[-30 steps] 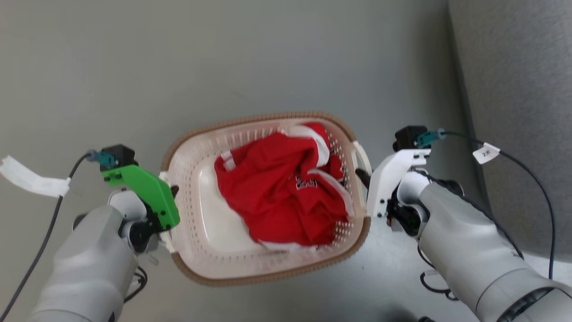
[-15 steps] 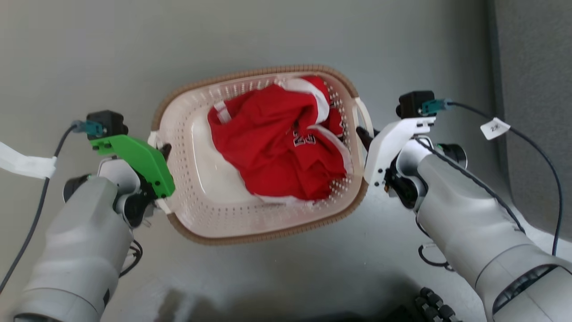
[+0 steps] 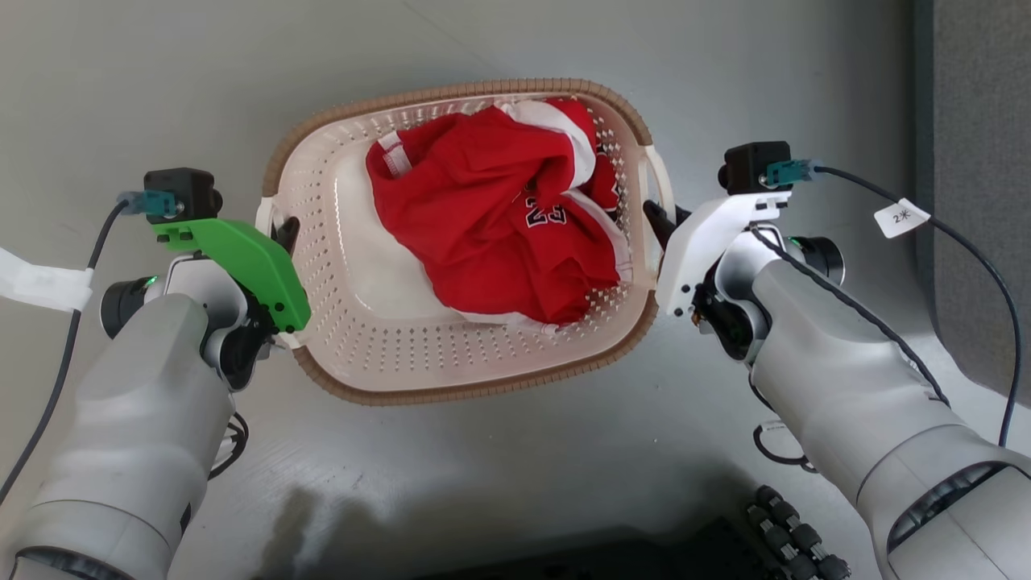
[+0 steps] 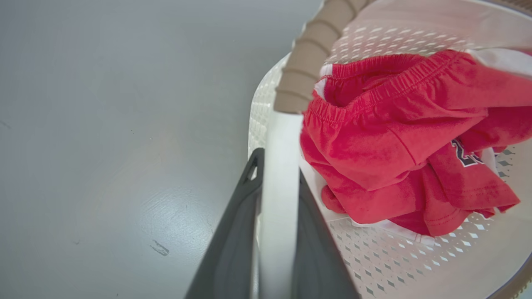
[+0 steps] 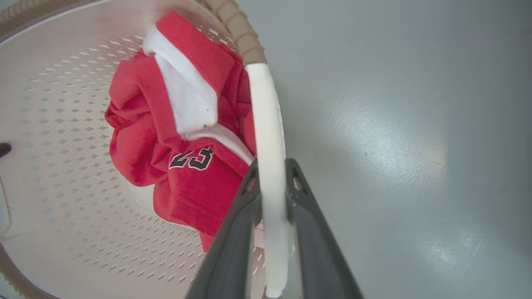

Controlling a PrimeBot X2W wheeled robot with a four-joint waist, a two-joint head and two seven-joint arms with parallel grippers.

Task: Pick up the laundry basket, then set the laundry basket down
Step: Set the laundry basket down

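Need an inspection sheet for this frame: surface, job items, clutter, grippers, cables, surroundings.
Surface: grey floor, smooth with glossy patches; one small scuff.
Job's things: laundry basket, upright, holding a crumpled red garment with white trim.
Clutter: nothing seen.
Grippers: left gripper shut on the basket's left handle; right gripper shut on the right handle.
Cables: black left cable with white tape; black right cable with white tag.
Surroundings: darker grey panel at the right; dark ridged part at the lower edge, identity unclear.
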